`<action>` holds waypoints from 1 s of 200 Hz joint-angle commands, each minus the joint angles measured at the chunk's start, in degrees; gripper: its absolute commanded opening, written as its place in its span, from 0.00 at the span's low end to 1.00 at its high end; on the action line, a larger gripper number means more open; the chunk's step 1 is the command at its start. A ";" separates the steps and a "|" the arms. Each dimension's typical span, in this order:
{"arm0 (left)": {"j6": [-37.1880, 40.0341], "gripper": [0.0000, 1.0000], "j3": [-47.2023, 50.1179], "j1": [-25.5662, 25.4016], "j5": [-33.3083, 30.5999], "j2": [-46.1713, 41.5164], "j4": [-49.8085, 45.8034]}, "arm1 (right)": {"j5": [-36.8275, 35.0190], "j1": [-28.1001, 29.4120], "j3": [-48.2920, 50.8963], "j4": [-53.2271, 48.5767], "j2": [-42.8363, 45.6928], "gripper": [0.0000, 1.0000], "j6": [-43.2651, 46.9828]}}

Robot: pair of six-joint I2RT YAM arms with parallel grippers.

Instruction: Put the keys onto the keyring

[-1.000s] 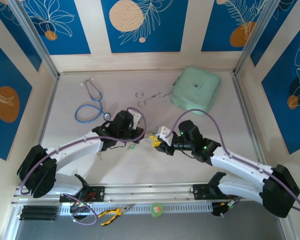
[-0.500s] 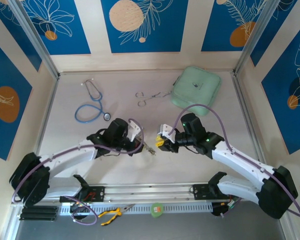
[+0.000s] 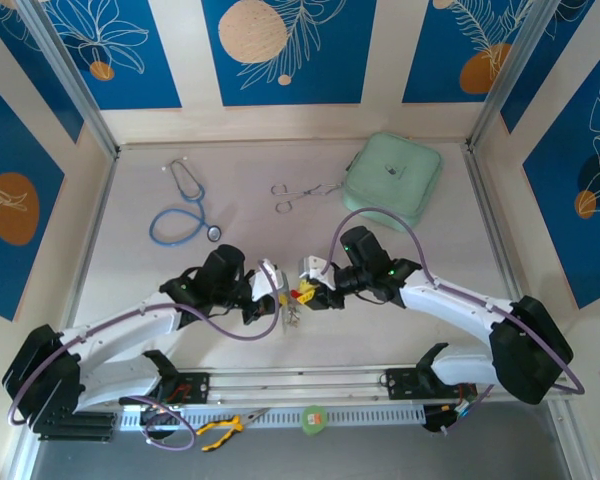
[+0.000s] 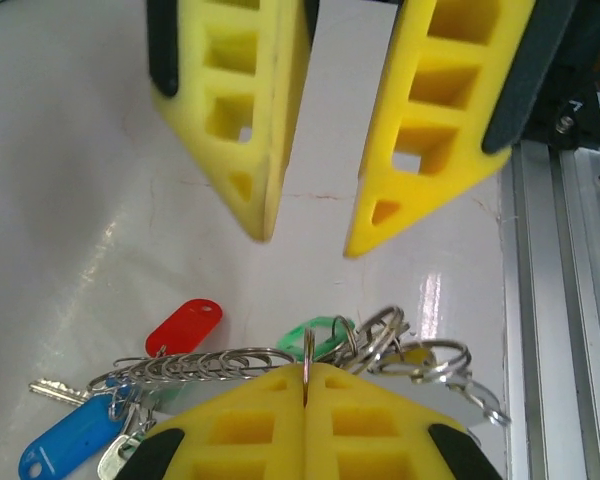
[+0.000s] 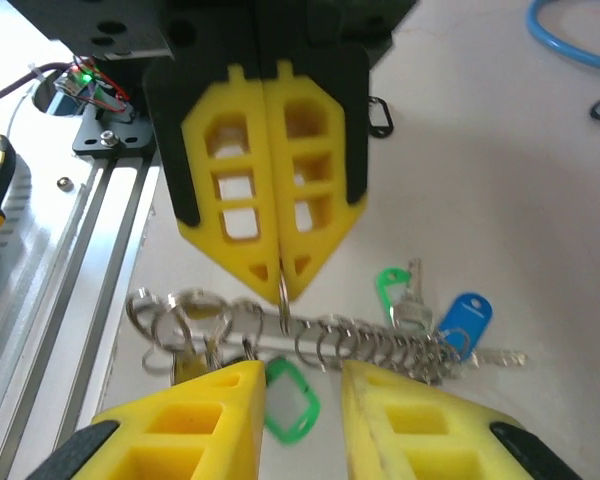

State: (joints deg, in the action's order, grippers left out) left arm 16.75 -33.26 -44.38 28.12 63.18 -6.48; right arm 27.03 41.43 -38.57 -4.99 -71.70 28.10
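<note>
Steel ring (image 4: 307, 347) sits clamped in my left gripper (image 4: 306, 368). My right gripper (image 4: 307, 240), jaws apart, should next pinch the bunch of rings, I judge.

The left gripper (image 4: 305, 372) and the right gripper (image 4: 305, 240) are showing matt yellow plastic, faintly grainy and edged with dull black strips, while the chain of split rings (image 4: 205, 362) is gleaming as thin polished steel. The red tag (image 4: 183, 327), blue tag (image 4: 65, 445) and green tag (image 4: 315, 328) are shining as smooth glossy plastic beside a bare silvery key blade (image 4: 50, 388). The white table (image 4: 80, 200) is looking smooth and semi-glossy, throwing back soft highlights, and the rail (image 4: 565, 300) at the right is showing brushed grey metal.
</note>
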 commanded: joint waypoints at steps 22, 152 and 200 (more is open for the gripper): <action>3.03 0.00 0.52 -0.51 4.29 0.54 0.59 | -3.76 2.99 0.27 4.58 -1.49 0.27 2.23; 2.68 0.00 0.78 -0.53 4.06 -0.28 0.76 | -4.61 5.56 1.80 4.47 -2.47 0.21 5.64; 2.56 0.00 0.91 -0.53 4.52 -0.68 0.60 | -4.07 6.12 1.44 5.61 -2.92 0.13 5.14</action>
State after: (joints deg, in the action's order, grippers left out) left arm 18.55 -32.88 -44.38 30.48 63.44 -6.46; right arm 22.26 46.68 -37.43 -0.64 -74.22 32.80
